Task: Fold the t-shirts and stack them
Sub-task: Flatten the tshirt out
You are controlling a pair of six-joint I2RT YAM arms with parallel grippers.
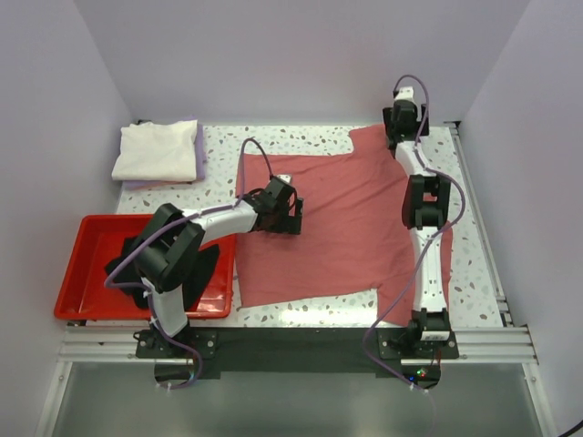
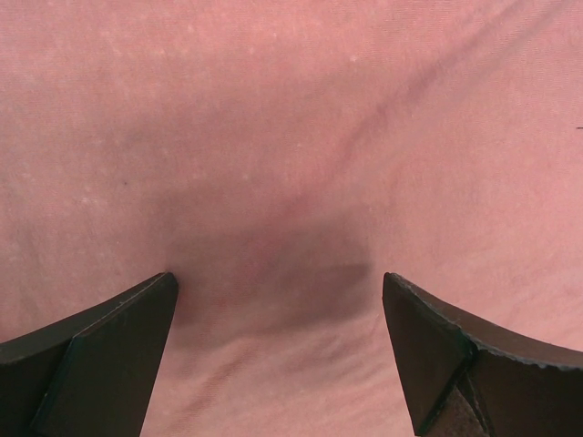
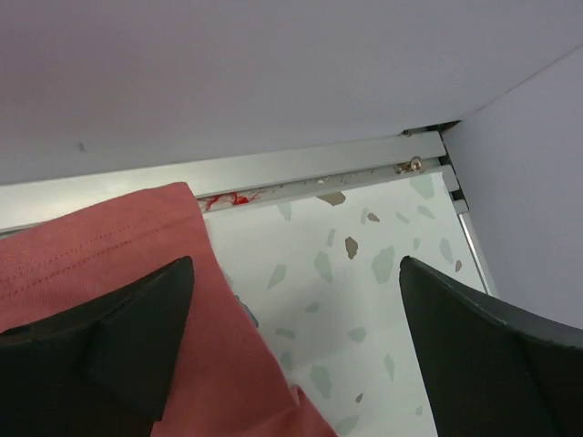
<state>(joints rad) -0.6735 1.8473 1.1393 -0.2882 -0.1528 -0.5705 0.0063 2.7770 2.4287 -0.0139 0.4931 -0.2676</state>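
A salmon t-shirt [image 1: 346, 218] lies spread flat across the middle of the speckled table [image 1: 474, 273]. My left gripper [image 1: 293, 215] hovers low over its left half, open. In the left wrist view the cloth [image 2: 291, 137] fills the frame, with faint creases between the wide-apart fingers [image 2: 127, 337]. My right gripper [image 1: 401, 127] is at the shirt's far right corner by the back wall, open and empty. In the right wrist view the shirt's hemmed edge [image 3: 109, 246] lies under the left finger [image 3: 118, 337], with bare table [image 3: 383, 264] between the jaws. A folded cream shirt [image 1: 157, 150] rests on a lavender one [image 1: 199, 155] at the back left.
A bright red plastic tray [image 1: 73, 273] stands at the near left, with black cloth [image 1: 211, 264] in it, partly hidden by the left arm. A metal rail [image 3: 319, 177] runs along the back wall and another down the right side [image 1: 478, 218]. Walls close in on three sides.
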